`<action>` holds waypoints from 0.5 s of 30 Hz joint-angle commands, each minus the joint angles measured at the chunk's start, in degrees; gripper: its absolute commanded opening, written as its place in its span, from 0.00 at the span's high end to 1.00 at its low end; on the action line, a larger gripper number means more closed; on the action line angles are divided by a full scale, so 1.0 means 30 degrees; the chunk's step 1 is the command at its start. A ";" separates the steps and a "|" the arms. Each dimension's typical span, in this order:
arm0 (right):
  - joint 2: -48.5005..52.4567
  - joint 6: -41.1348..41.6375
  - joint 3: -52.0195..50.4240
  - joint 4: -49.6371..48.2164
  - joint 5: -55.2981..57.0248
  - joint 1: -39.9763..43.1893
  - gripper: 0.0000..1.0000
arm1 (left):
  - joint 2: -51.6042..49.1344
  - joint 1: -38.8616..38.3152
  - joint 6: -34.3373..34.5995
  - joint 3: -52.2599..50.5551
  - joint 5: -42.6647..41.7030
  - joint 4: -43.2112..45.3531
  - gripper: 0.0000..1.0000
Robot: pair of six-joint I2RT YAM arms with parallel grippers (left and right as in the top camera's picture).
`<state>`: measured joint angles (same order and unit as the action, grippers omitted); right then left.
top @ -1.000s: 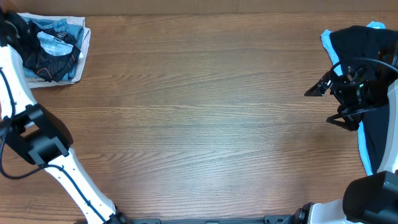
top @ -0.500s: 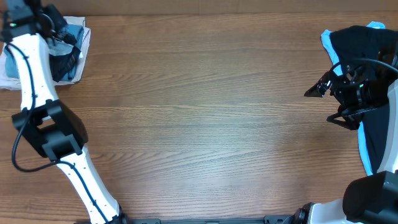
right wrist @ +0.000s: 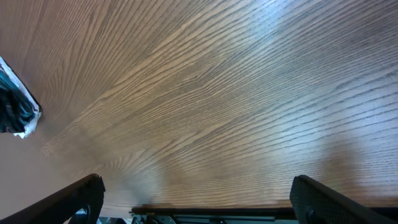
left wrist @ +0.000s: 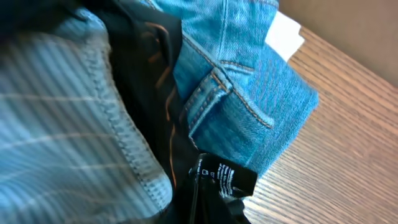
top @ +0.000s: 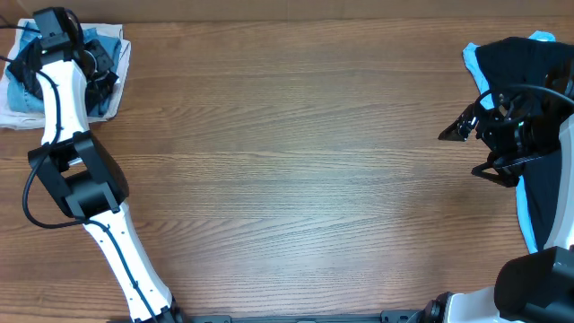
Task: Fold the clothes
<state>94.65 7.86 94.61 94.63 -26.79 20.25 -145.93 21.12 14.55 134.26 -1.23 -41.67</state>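
Observation:
The clothes, a black shirt (left wrist: pixel 155 93) with thin orange lines and a black care label (left wrist: pixel 227 177), lie in a pile at the table's far left corner (top: pixel 100 82). My left gripper (top: pixel 90 61) sits down in that pile. In the left wrist view the black fabric runs straight into the left gripper (left wrist: pixel 211 214), which is shut on it; the fingers themselves are hidden. Over the right side of the table my right gripper (top: pixel 459 154) hangs open, and its fingers (right wrist: pixel 81 199) frame bare wood.
Light-blue jeans (left wrist: pixel 249 93) and a grey-blue striped cloth (left wrist: pixel 56 124) lie in the same pile, on a white cloth (top: pixel 18 112). A dark garment with a light-blue edge (top: pixel 538 63) lies beneath the right arm. The table's far edge runs just behind the pile.
My left arm has swung in from the left edge over the pile, and its gripper now sits in the black fabric. The right arm has not moved.

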 commanded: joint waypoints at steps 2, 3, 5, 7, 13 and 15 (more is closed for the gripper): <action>-0.0634 -0.0211 0.0488 0.0036 -0.0109 -0.0015 0.00 | 0.1377 0.0452 -0.0124 0.2273 -0.0335 -0.0051 0.96; -0.0641 -0.0211 0.0488 0.0073 -0.0109 -0.0015 0.00 | 0.1581 0.0452 -0.0124 0.2688 -0.0678 -0.0073 0.96; -0.0634 -0.0211 0.0488 0.0153 -0.0109 -0.0015 0.00 | 0.1996 0.0452 -0.0124 0.3446 -0.0940 -0.0087 0.96; -0.0634 -0.0211 0.0488 0.0146 -0.0109 -0.0015 0.00 | 0.2244 0.0495 -0.0138 0.3818 -0.0787 -0.0007 0.96; -0.0641 -0.0211 0.0488 0.0153 -0.0109 -0.0015 0.00 | 0.2004 0.0976 -0.0291 0.3832 -0.0393 -0.0007 0.96; -0.0641 -0.0211 0.0488 0.0153 -0.0109 -0.0015 0.00 | 0.1734 0.1231 -0.0284 0.3745 -0.0117 0.0015 0.96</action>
<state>94.65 7.79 94.61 95.20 -26.76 20.25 -140.18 23.40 14.52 145.25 -2.70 -41.50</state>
